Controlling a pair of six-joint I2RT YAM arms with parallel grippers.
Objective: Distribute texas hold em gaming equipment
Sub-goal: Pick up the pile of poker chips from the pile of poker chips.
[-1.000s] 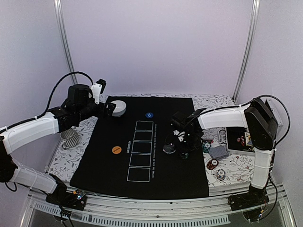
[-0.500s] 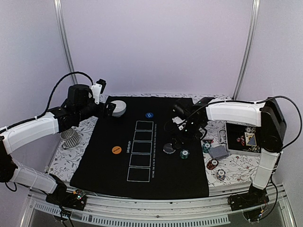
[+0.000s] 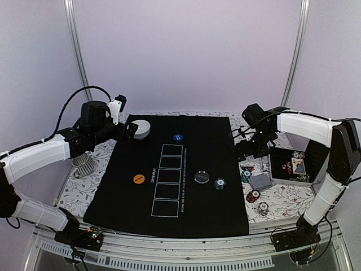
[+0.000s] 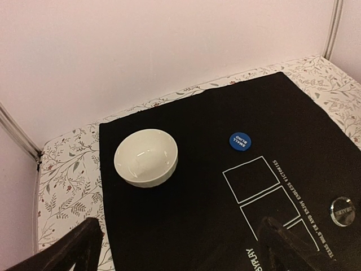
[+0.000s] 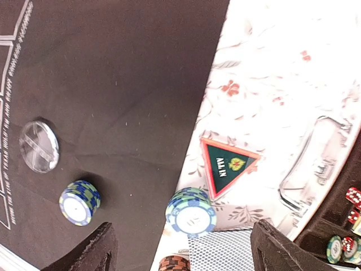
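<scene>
— Where are the chips found?

— A teal stack [image 3: 220, 183], edged in white and dark stripes, is seen on the mat [image 3: 124, 209] near its right edge, just beside a glassy disc [image 3: 201, 176]. A second teal stack [image 5: 190, 212] is set off the mat on the flowered worktop [image 3: 282, 200]. It is just beside a triangle [image 5: 228, 165], dark green with a red border and lettered ALL IN. Cards [image 3: 260, 181] with grey-blue cross-hatched backs are laid next to it.

— And the other discs?

— A blue disc [image 4: 240, 140] is placed on the far part of the mat, and an orange disc [image 3: 139, 179] on its left part.

— How are the hands held?

— The left hand [image 4: 175, 248] is spread wide near the bowl [image 4: 146, 157], and nothing is gripped. The right hand [image 5: 181, 240] is held wide apart over the mat's right edge, and nothing is held between its fingers.
</scene>
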